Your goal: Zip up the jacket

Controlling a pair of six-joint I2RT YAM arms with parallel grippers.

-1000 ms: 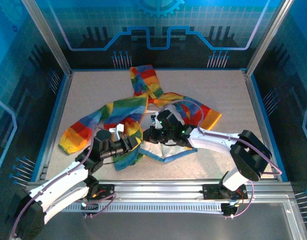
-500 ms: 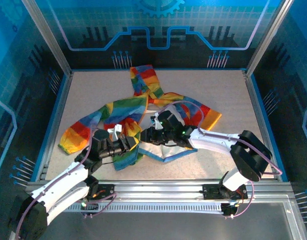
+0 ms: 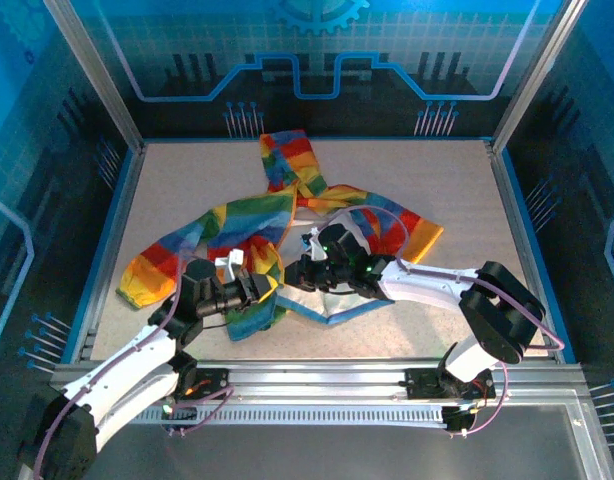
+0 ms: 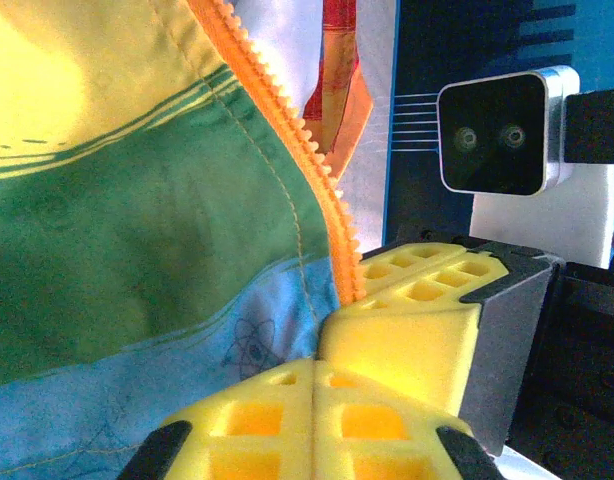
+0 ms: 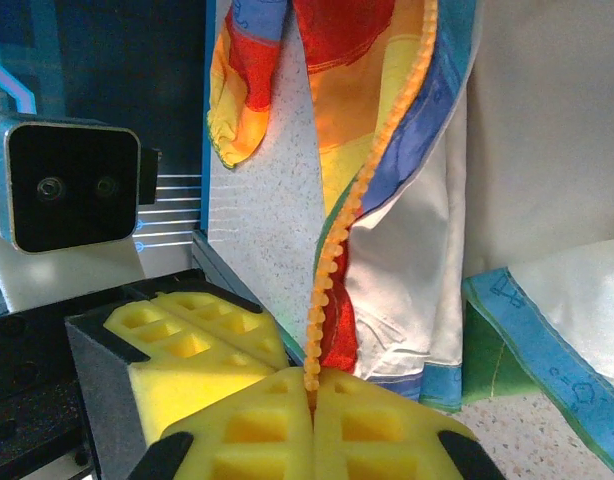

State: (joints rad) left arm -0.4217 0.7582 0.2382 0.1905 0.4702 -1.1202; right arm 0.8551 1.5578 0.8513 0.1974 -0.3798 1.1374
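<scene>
Rainbow jacket (image 3: 287, 215) spread mid-table (image 3: 417, 170), unzipped, both front edges pinched
Left gripper (image 3: 264, 286) clamps one orange zipper edge (image 4: 287, 130); right gripper (image 3: 305, 270) clamps the other toothed edge (image 5: 372, 180), just beside it, near the hem

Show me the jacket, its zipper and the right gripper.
jacket (image 3: 242, 218), top view, green stripe.
zipper (image 4: 287, 135), left wrist view, orange teeth.
right gripper (image 5: 312, 385), right wrist view, where pads meet.
</scene>
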